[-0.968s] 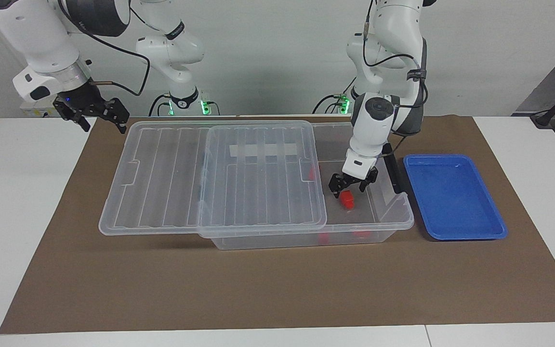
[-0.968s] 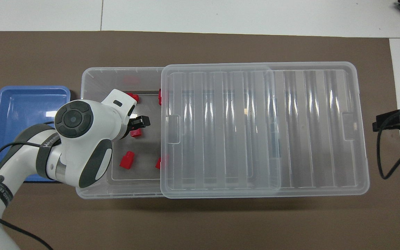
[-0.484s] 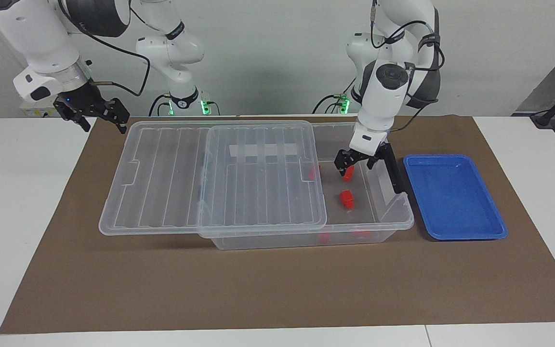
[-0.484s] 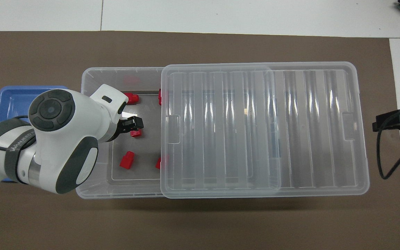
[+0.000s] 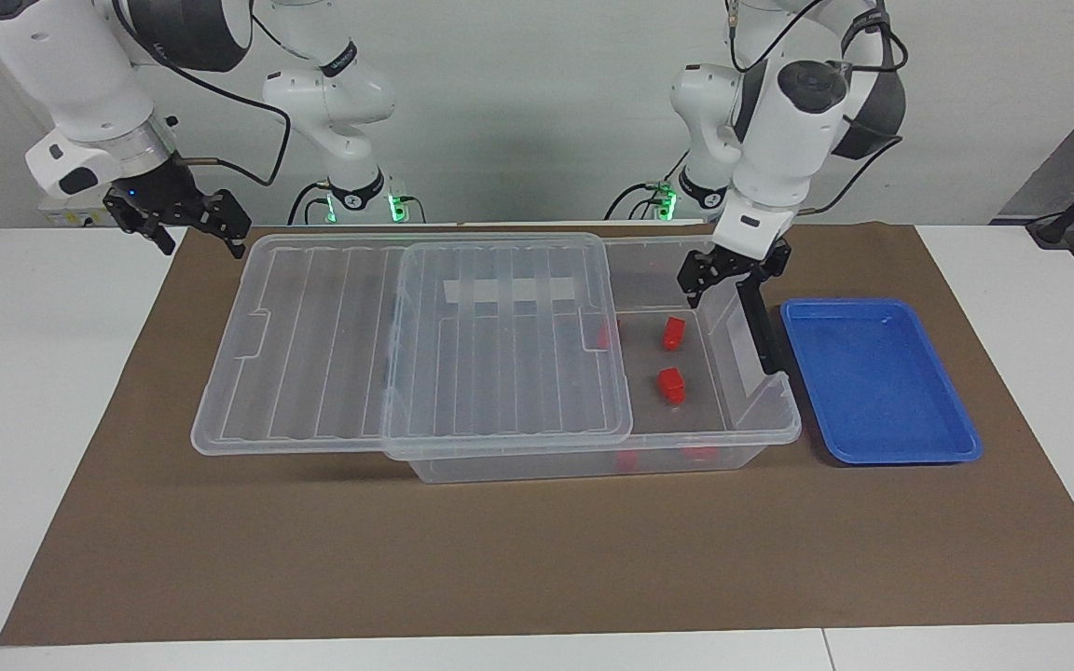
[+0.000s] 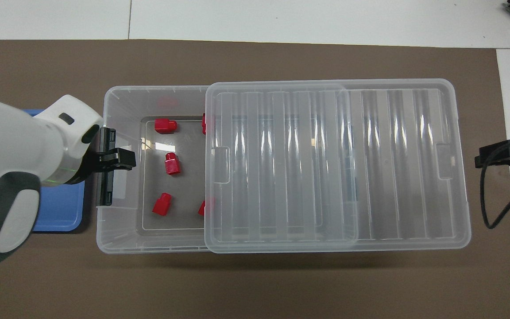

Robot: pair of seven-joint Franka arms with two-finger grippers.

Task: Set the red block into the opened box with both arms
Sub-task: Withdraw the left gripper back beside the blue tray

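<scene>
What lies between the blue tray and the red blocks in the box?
The box's clear end wall with its black handle, clearest overhead; the open left gripper hangs above that end beside the blue tray. Red blocks lie inside.

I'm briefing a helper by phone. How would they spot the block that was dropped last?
Find the clear box with its lid slid aside. Three red blocks lie fully in the open; it is the middle block, between the other two.
</scene>
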